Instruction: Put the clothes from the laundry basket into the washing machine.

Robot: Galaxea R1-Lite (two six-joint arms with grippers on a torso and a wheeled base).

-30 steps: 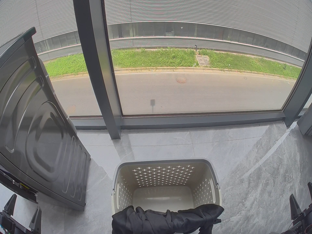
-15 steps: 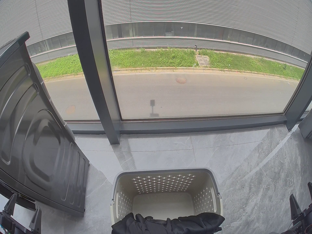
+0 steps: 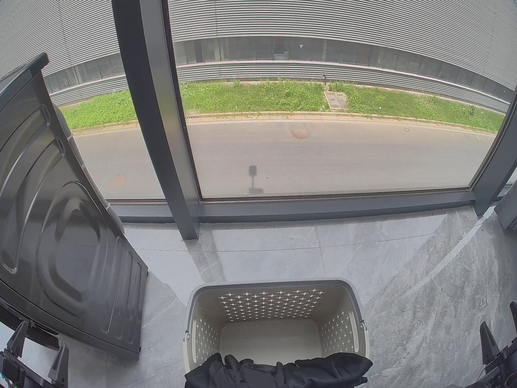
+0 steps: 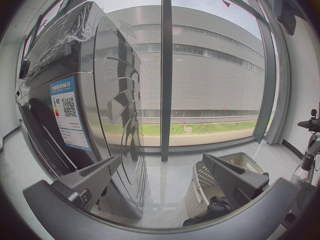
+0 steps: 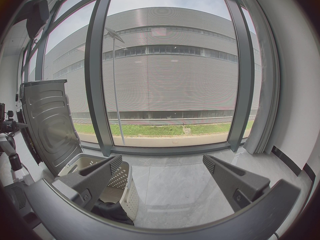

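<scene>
A beige laundry basket (image 3: 272, 286) stands on the floor just in front of me. Black clothes (image 3: 280, 374) hang over its near rim, and the rest of its inside is bare. The dark grey washing machine (image 3: 59, 227) stands to the left, its side panel facing the basket. My left gripper (image 3: 42, 343) is low at the left, open and holding nothing, short of the machine. My right gripper (image 3: 499, 319) is low at the right, open too, to the right of the basket. The left wrist view shows the washing machine (image 4: 76, 100), the basket (image 4: 195, 184) and the clothes (image 4: 216, 207). The right wrist view shows the basket (image 5: 131, 197) and the clothes (image 5: 111, 210).
A tall window with a dark upright post (image 3: 161, 136) runs behind the basket, with a low sill along the floor. Grey tiled floor (image 3: 420, 276) lies open to the right of the basket. A curtain (image 5: 263, 117) hangs at the far right corner.
The head view shifted a second ago, so basket, window and machine sit lower in the picture. Nothing has moved in the last half second. Both grippers stay open.
</scene>
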